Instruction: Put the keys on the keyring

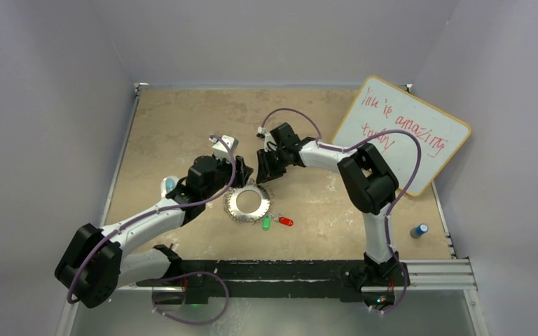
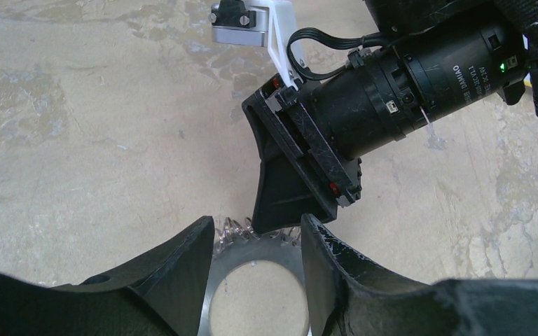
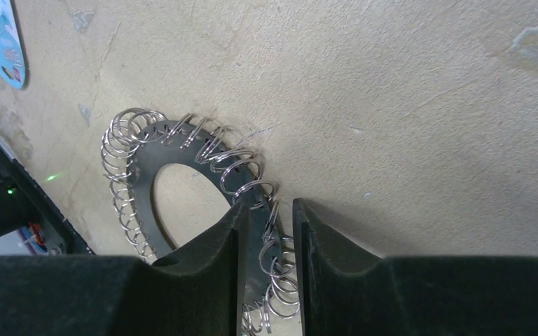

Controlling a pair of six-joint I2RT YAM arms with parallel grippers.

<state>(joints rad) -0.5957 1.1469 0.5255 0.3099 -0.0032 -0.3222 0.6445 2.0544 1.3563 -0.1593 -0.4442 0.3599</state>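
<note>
On the tan worktop (image 1: 182,119) I have both arms meeting over the keyring (image 1: 233,208), which lies flat near the middle. My left gripper (image 2: 256,238) is part open above the ring's far rim, and my right gripper (image 3: 270,210) stands narrowly apart, straddling the looped rim. The green-headed key (image 1: 267,224) and red-headed key (image 1: 286,221) lie loose just beside the ring's near edge.

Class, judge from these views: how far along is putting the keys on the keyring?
Done: nothing yet; the green key and red key lie loose on the table by the keyring. In hand: both claws are at the ring's far rim, the left claw open over it, the right claw straddling its loops. Left: picking up each key and threading it on.
</note>
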